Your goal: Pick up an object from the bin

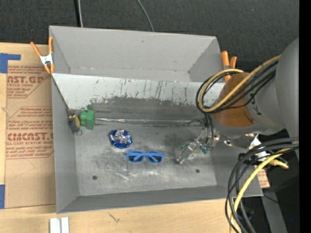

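Note:
My gripper [188, 152] hangs low over the bin floor at the right side. A pair of small blue sunglasses [146, 156] lies flat on the floor just left of it, a short gap away. Further left and a little higher lies a round blue and white thing [120, 139]. Nothing shows held in the gripper.
A green block [87, 119] with a small dark piece [74, 123] beside it sits against the bin's left wall. The arm with its orange cover and looping cables stands over the bin's right rim.

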Action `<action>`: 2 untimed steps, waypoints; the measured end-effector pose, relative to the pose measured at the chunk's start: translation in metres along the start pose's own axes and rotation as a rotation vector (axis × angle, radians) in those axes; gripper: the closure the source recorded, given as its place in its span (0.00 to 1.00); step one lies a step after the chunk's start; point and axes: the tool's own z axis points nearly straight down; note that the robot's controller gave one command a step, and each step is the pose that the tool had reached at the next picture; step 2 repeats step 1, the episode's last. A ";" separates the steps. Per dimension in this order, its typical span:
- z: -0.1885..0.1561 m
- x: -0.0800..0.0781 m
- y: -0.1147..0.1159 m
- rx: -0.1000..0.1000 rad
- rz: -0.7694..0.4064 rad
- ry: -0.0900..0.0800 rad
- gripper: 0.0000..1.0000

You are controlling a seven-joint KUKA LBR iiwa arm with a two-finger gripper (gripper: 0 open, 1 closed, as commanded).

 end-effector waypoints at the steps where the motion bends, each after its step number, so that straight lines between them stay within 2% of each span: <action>1: -0.001 -0.001 0.000 -0.001 0.000 -0.001 1.00; 2: -0.001 -0.001 0.000 -0.001 0.000 -0.001 1.00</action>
